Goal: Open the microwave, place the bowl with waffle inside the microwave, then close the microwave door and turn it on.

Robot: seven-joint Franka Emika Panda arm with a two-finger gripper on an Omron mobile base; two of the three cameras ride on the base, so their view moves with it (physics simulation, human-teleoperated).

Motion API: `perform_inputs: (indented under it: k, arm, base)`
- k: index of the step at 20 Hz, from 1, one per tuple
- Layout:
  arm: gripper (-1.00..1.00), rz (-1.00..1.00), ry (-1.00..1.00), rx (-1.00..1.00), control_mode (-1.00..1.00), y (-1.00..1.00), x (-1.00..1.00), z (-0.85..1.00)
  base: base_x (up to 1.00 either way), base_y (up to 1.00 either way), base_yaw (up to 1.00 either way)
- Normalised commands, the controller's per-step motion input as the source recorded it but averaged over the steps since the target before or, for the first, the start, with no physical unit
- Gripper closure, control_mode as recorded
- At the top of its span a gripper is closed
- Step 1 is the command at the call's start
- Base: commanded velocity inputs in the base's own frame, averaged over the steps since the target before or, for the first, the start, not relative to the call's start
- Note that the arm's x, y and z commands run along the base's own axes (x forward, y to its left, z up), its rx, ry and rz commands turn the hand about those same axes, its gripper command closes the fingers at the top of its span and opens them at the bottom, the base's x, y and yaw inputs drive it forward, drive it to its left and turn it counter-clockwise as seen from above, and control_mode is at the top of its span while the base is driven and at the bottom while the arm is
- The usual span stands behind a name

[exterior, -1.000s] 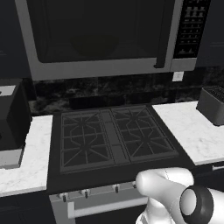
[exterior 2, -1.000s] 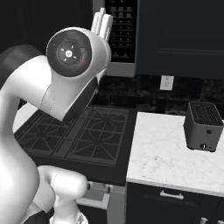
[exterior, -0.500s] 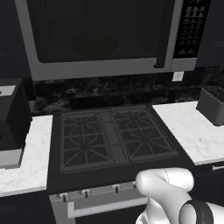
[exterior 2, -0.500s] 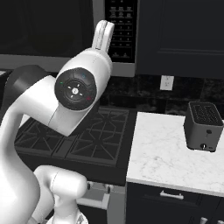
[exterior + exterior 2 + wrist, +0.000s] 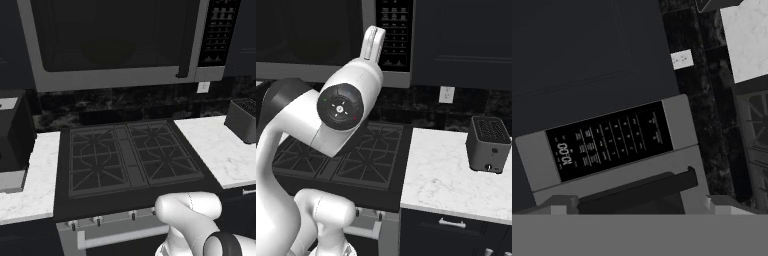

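Both base views look forward and down from behind, sharing the stove (image 5: 127,160) and microwave (image 5: 120,42); the hand view (rolled sideways) sits close to its button panel (image 5: 609,140).

The arm (image 5: 316,150) is glossy white with rounded, bulbous links, a dark grey collar at one joint, a black round cap (image 5: 340,107) carrying small coloured dots, and a slim white ribbed link on top.
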Motion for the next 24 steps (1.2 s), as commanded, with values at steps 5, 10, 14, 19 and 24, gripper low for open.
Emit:
perform_inputs:
  k: [5,10,14,19,24]
  arm:
    - [-1.0,0.0,0.0,0.0,-1.0,0.0,0.0,0.0]
    - [-1.0,0.0,0.0,0.0,-1.0,0.0,0.0,0.0]
    - [-1.0,0.0,0.0,0.0,-1.0,0.0,0.0,0.0]
    - [-1.0,0.0,0.0,0.0,-1.0,0.0,0.01,0.0]
    - [-1.0,0.0,-0.01,0.0,-1.0,0.0,0.07,0.0]
  base:
    - [0.0,0.0,0.0]
    - [0.0,0.0,0.0]
    - [0.0,0.0,0.0]
    - [0.0,0.0,0.0]
    - [0.0,0.0,0.0]
